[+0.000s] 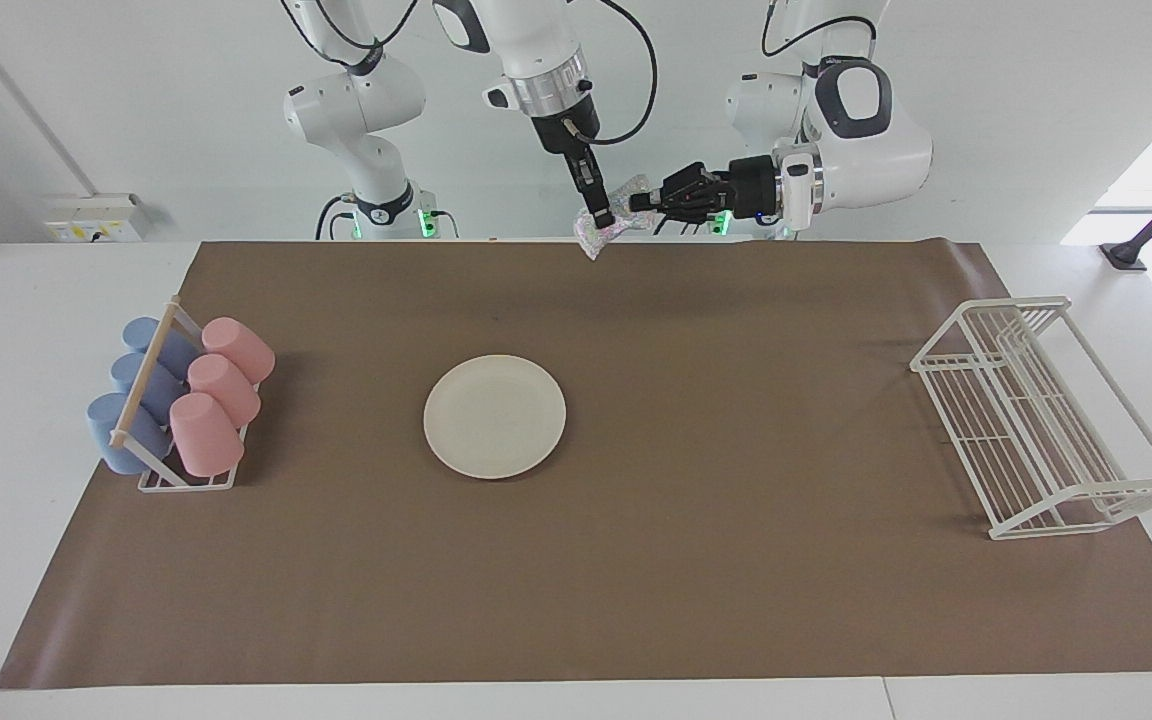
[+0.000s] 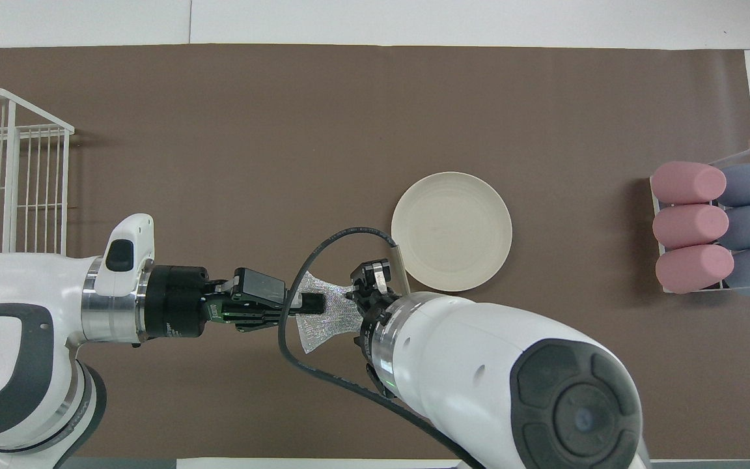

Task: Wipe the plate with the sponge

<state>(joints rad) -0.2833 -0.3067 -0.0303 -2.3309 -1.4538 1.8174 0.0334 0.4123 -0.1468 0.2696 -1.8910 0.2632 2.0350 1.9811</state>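
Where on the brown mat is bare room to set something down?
Free: the wide stretch between the round cream plate and the white wire rack; also the mat's edge farthest from the robots. Also free: beside the rack of pink and blue cups.

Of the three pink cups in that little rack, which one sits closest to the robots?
The pink plastic cup at the rack's robot-side end, lying tilted beside a blue cup; the other two pink cups lie farther from the robots.

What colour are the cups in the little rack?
Three cups are pink and three are blue, seen best in the facing view.
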